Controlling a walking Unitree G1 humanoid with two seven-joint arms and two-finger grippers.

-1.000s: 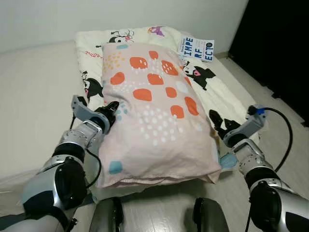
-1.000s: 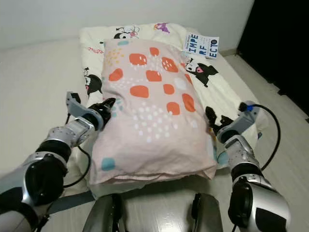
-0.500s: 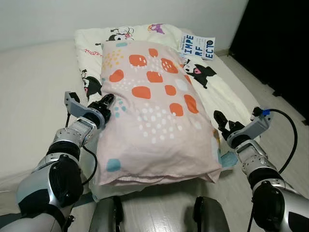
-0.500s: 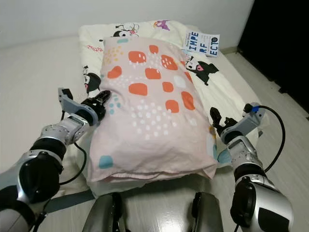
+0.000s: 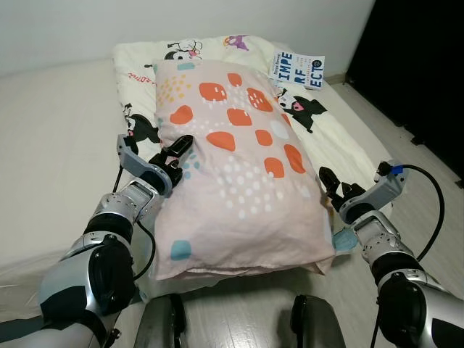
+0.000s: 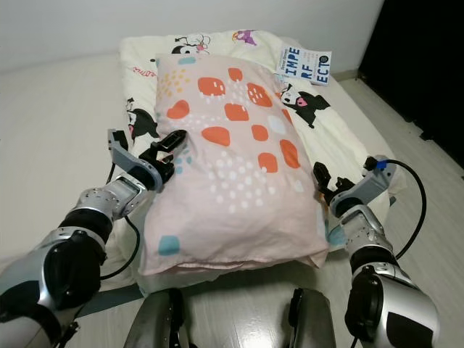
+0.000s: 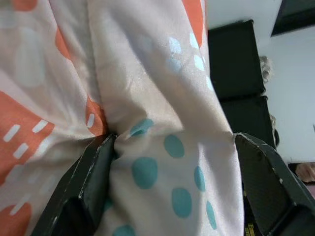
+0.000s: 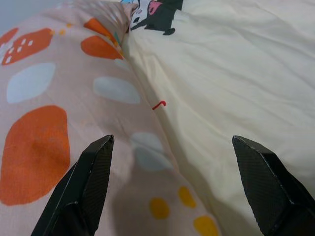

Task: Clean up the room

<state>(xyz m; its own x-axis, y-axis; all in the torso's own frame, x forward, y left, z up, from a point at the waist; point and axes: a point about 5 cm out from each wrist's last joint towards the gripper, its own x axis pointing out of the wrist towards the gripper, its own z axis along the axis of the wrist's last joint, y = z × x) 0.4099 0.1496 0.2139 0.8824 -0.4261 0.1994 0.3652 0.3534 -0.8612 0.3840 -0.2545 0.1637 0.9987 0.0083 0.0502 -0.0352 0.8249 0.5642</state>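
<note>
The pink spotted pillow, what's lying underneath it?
The pink spotted pillow lies on a cream cartoon-print blanket, which shows around its far and right edges. A bit of light blue pokes out by its near right corner. Whatever else lies beneath is covered.

A plain white wall [image 5: 181, 22] stood at the back, with pale wood floor [image 5: 246, 319] below and a dark panel [image 5: 420, 65] beside it.

Soft even indoor light, sharp head views, dark right edge; wrist close-ups slightly soft.

Pillow [image 5: 235, 174] in smooth, faintly sheened cloth; quilt [image 5: 333, 138] matt, creased
</note>
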